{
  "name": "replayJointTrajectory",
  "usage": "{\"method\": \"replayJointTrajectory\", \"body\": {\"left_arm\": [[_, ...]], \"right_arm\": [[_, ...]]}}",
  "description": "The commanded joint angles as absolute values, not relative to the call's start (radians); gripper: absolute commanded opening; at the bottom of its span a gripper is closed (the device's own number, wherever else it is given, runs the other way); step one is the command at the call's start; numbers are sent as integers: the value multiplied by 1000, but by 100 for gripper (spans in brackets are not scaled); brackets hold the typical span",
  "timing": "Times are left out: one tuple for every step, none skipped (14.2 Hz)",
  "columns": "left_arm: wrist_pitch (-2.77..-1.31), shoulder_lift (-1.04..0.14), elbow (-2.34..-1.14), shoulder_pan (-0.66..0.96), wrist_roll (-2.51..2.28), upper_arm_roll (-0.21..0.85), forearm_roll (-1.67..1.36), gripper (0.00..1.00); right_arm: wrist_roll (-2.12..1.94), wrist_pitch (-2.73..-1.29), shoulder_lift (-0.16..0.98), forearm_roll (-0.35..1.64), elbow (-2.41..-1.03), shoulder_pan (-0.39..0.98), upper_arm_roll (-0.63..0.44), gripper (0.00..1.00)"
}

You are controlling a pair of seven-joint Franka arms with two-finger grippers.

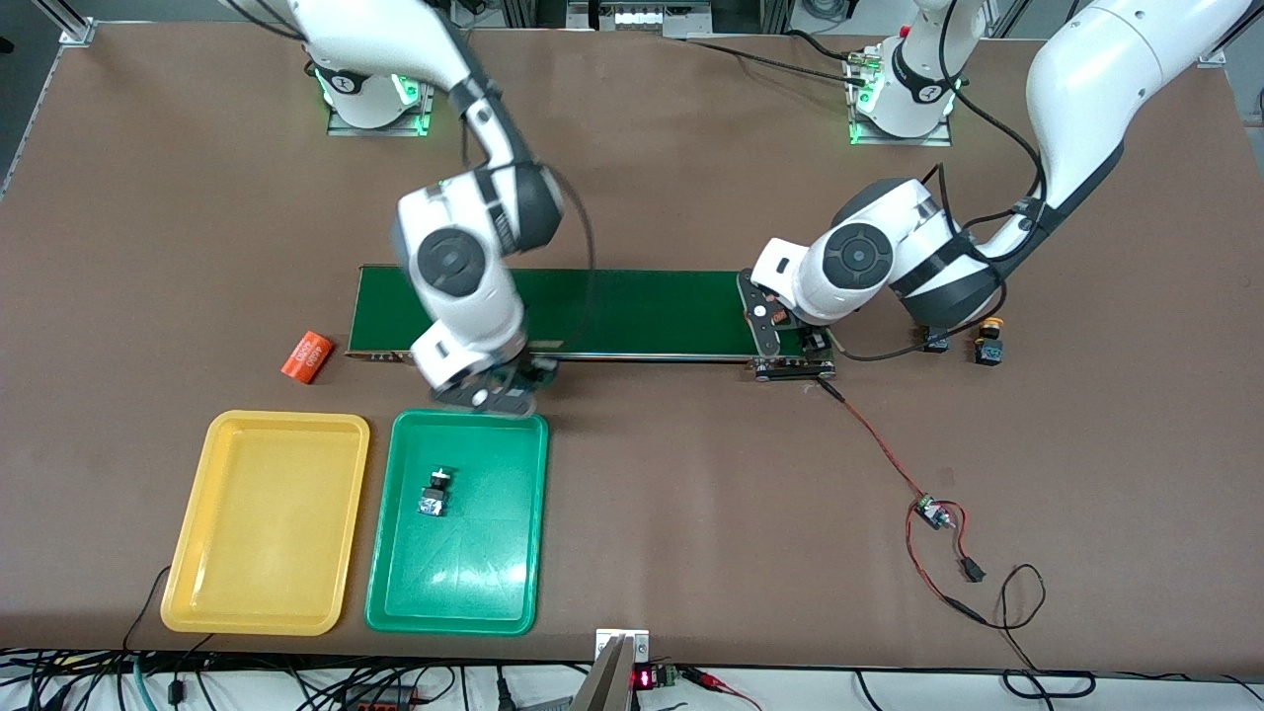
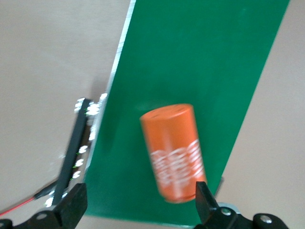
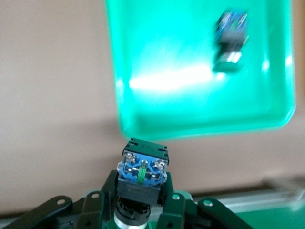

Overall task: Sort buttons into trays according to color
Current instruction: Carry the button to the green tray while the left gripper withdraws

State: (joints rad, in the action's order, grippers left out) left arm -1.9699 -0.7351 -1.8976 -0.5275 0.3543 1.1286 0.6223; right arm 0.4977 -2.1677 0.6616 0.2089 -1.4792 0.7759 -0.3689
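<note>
Button (image 3: 142, 172) clamped in right gripper (image 3: 141, 200) jaws near green tray (image 1: 459, 523); left gripper (image 2: 140, 207) jaws released over orange cylinder (image 2: 174, 151) on conveyor belt (image 2: 200, 71).

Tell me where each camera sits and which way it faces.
Front: high across the table, facing both arms, yellow tray and green tray.
Left wrist: looks down past the open left gripper at an orange cylinder on the belt.
Right wrist: right gripper shut on a button, approaching the green tray.
Shared: green tray.
</note>
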Motion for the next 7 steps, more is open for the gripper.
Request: {"method": "replayJointTrajectory", "body": {"left_arm": [[-1935, -690, -1878, -592, 240, 1147, 632, 100], [-1909, -690, -1864, -603, 157, 1147, 632, 100], [-1882, -690, -1846, -609, 74, 1144, 632, 100], [-1850, -690, -1836, -621, -21, 1144, 632, 100], [-1839, -690, -1836, -639, -123, 1144, 634, 100], [-1835, -690, -1836, -662, -232, 1146, 634, 100], [-1833, -690, -1836, -673, -323, 1146, 634, 100]], "right_arm": [[399, -2166, 750, 203, -1341, 683, -351, 0], [364, -2171, 779, 202, -1307, 664, -351, 0], [321, -2198, 816, 204, -1271, 648, -351, 0], [293, -2235, 854, 204, -1243, 637, -351, 0], [267, -2270, 886, 204, -1224, 632, -350, 0], [249, -2304, 911, 206, -1210, 632, -350, 0], [238, -2313, 926, 206, -1197, 630, -348, 0]]}}
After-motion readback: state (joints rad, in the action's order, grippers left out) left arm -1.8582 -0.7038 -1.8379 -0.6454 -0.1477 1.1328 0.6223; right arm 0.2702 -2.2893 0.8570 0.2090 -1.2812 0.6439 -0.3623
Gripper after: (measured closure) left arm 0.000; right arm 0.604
